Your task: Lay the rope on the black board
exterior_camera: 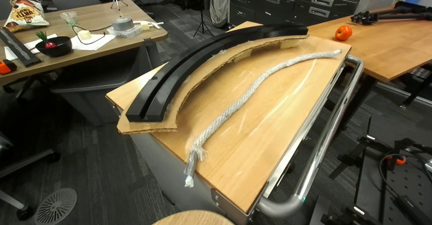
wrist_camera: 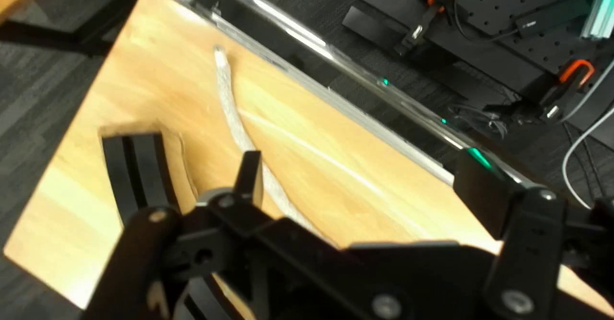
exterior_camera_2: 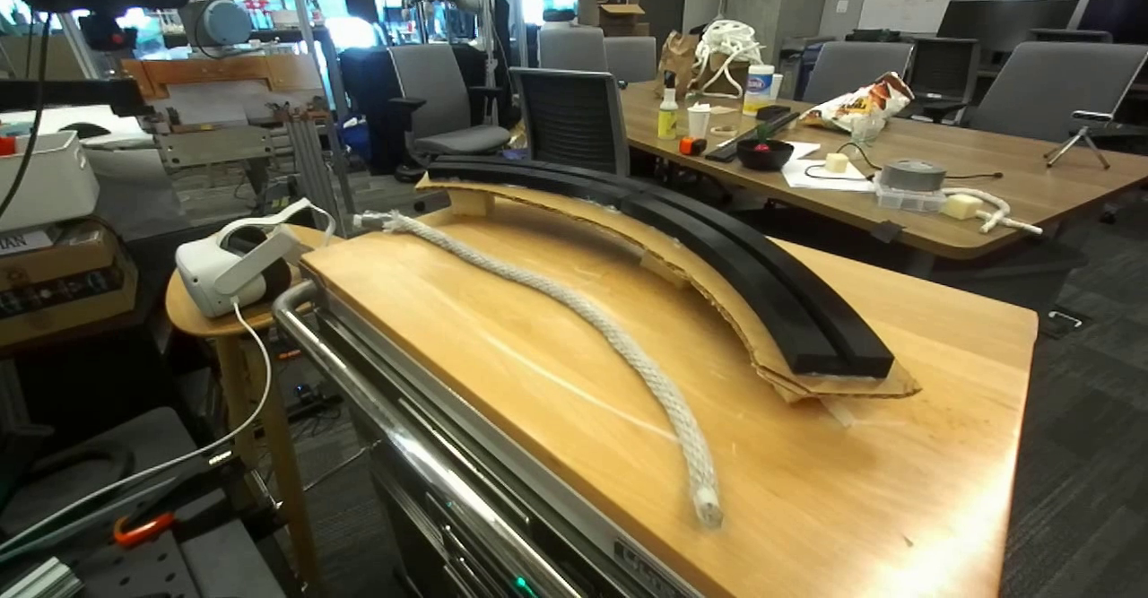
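Since the gripper (wrist_camera: 367, 181) hangs spread wide holding nothing, I'd say we're pre-grab: braided rope (exterior_camera: 233, 108) lies between the curved black board (exterior_camera: 197, 63) and the railed long edge of the table (exterior_camera: 287, 110). Next it should probably straddle the rope and pinch.

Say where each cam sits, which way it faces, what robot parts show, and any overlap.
Exterior view: raised near the end of the tabletop that the rope overhangs, facing along it toward dark drawers; none of this robot discernible.
Exterior view: raised near the opposite end, facing across the tabletop toward a desk and chairs; none of this robot discernible.
Wrist view: on the wrist, looking steeply down; the open gripper spans the lower half.
Both exterior views share the whole rope and black board; the wrist view shows only part of each.
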`<control>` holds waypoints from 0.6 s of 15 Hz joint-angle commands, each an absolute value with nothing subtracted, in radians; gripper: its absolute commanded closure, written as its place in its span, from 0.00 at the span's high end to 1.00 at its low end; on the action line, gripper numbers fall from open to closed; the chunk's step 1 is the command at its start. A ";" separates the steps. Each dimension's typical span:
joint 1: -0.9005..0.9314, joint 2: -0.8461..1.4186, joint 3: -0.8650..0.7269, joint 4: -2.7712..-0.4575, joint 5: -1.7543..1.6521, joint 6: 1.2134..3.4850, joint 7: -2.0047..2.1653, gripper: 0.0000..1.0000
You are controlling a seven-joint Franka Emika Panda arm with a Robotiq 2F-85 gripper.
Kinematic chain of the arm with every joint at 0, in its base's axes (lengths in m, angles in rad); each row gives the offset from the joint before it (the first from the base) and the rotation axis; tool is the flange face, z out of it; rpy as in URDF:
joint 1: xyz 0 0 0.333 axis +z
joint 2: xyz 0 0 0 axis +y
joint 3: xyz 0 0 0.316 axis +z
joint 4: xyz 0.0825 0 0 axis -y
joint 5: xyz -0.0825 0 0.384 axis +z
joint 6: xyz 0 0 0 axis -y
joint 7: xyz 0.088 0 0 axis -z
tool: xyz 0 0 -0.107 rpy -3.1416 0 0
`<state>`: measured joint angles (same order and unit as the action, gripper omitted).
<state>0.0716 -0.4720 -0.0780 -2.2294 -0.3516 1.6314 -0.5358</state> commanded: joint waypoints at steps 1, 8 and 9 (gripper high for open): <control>0.098 -0.459 -0.059 -2.213 -0.319 1.652 -0.537 1.00; 0.126 -0.483 -0.066 -2.263 -0.348 1.731 -0.663 1.00; 0.132 -0.468 -0.063 -2.245 -0.348 1.759 -0.693 1.00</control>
<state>0.1130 -0.4477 -0.0660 -2.2321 -0.3226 1.6875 -0.6006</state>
